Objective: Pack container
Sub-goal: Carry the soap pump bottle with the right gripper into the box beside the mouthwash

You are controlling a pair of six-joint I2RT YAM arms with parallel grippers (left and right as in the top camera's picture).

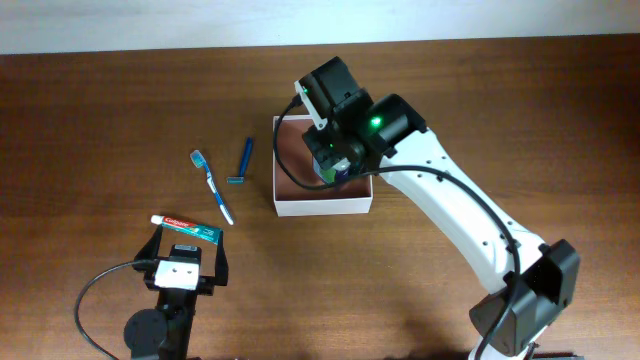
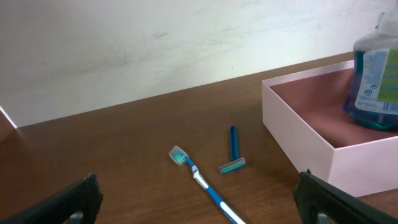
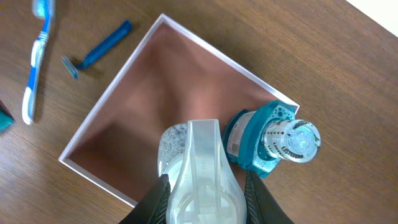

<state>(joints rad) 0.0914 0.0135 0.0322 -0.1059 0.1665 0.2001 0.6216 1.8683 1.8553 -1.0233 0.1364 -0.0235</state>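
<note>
The container [image 1: 325, 208], a white-walled square box with a reddish-brown inside, stands at mid-table; it also shows in the left wrist view [image 2: 298, 134] and the right wrist view [image 3: 155, 99]. A blue mouthwash bottle [image 3: 273, 140] stands upright in its corner, and it shows in the left wrist view too [image 2: 375, 81]. My right gripper [image 3: 205, 186] is over the container [image 1: 335, 150], shut on a clear plastic item [image 3: 202, 162]. My left gripper [image 1: 188, 255] is open and empty, raised near the front left [image 2: 199, 199].
A blue-and-white toothbrush [image 1: 212, 187] and a blue razor [image 1: 243, 160] lie on the wood left of the container. A toothpaste tube [image 1: 183, 226] lies just ahead of my left gripper's fingers. The table's far edge is beyond the container.
</note>
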